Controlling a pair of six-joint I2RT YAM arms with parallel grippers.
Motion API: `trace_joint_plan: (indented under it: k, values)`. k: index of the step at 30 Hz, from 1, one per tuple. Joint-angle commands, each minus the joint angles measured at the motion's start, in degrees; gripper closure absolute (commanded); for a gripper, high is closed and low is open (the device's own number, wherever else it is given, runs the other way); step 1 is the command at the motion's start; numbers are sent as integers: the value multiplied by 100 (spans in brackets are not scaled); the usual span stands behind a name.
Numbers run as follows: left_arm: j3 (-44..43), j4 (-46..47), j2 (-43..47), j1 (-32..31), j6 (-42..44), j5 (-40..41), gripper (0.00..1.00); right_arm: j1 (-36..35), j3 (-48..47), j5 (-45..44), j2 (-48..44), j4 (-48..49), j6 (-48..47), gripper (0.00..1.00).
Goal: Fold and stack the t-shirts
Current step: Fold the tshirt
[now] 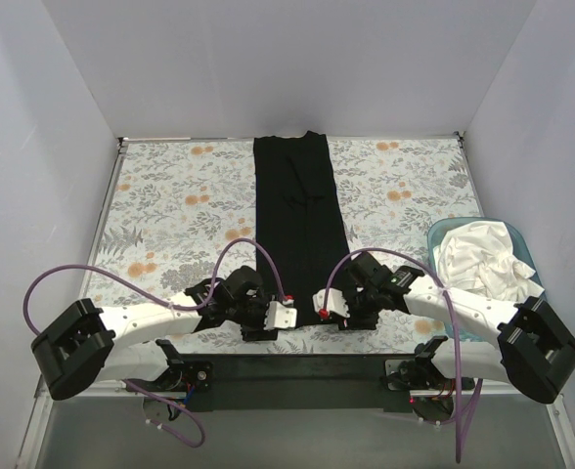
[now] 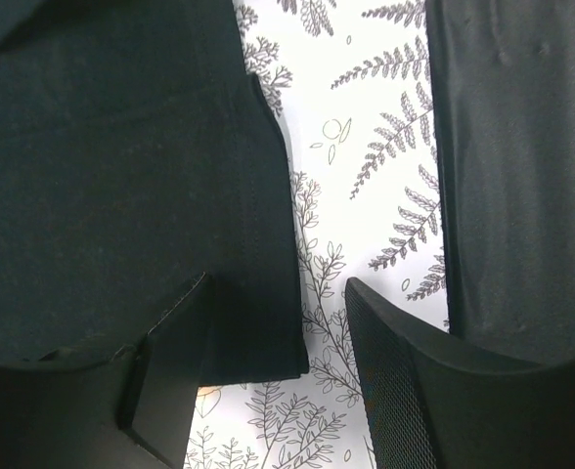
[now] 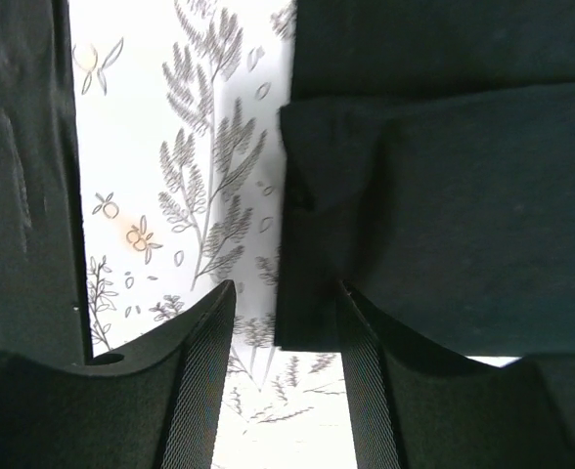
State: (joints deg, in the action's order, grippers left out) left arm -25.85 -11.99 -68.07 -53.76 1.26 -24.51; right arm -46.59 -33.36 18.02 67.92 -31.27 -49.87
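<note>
The black t-shirt [image 1: 297,205] lies folded into a long narrow strip from the table's back edge towards the arms. My left gripper [image 1: 284,316] is open at the strip's near left corner. In the left wrist view, that corner of the black t-shirt [image 2: 121,176] lies between the open fingers [image 2: 405,391]. My right gripper [image 1: 329,305] is open at the near right corner. In the right wrist view, the edge of the black t-shirt [image 3: 444,195] reaches between the fingers [image 3: 195,381]. The white t-shirts [image 1: 478,256] lie crumpled in a teal tub.
A grey-and-orange floral cloth [image 1: 170,205] covers the table. The teal tub [image 1: 432,237] stands at the near right, beside the right arm. White walls close in the left, back and right sides. A black bar [image 1: 297,369] runs along the near edge.
</note>
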Motion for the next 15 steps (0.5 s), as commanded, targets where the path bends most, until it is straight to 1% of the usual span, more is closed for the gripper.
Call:
trace_joint_plan:
  k: [1, 7, 10, 13, 14, 15]
  values:
    - [1, 100, -22, -21, -3, 131, 44, -113, 190, -141, -51, 217, 56, 49]
    - [1, 83, -206, -30, -29, 254, 44, -140, 375, -519, 387, 639, 205, 52]
    - [-17, -49, -285, -21, 68, 236, 49, -149, 383, -607, 529, 701, 258, 55]
    - [-34, -163, -355, -29, 120, 245, 61, -140, 436, -721, 608, 727, 346, 61]
    - [-43, -181, -434, -21, 112, 306, 70, -149, 445, -765, 626, 736, 381, 65]
    - [-61, -155, -470, -29, 51, 350, 75, -149, 454, -835, 626, 780, 416, 67]
